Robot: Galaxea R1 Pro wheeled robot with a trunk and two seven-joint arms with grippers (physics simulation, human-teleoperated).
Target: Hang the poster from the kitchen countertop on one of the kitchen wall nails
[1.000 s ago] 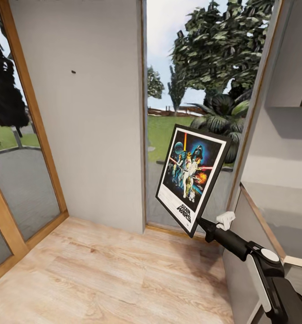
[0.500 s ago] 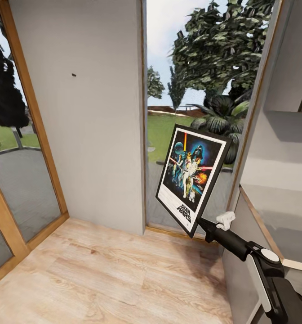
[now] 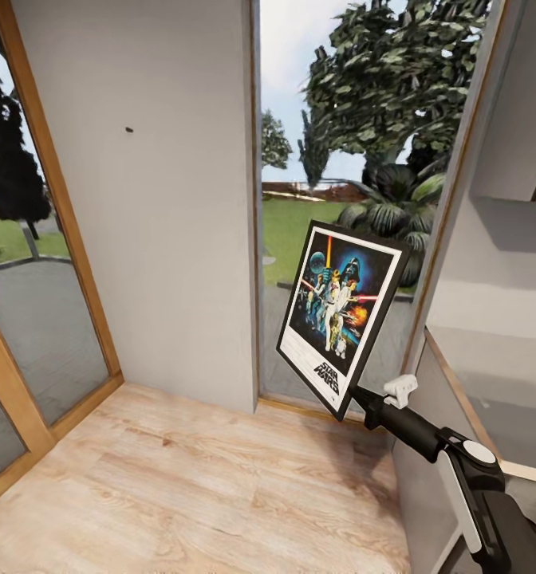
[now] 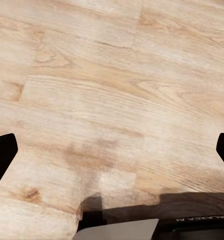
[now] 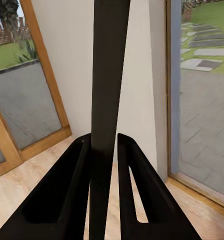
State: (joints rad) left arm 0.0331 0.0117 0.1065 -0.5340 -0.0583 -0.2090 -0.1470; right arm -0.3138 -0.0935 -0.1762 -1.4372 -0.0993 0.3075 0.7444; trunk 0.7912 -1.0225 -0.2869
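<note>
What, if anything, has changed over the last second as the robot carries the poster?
Only the camera shifted slightly: the wall nail and the outdoor scenery sit marginally differently. The right end effector stays clamped on the poster by its lower corner, tilted as before. The left end effector hangs open over the wooden floor.

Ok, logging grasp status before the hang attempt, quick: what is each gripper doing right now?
Left gripper: open, holding nothing, over the wooden floor.
Right gripper: shut on the poster, gripping its lower edge.
</note>
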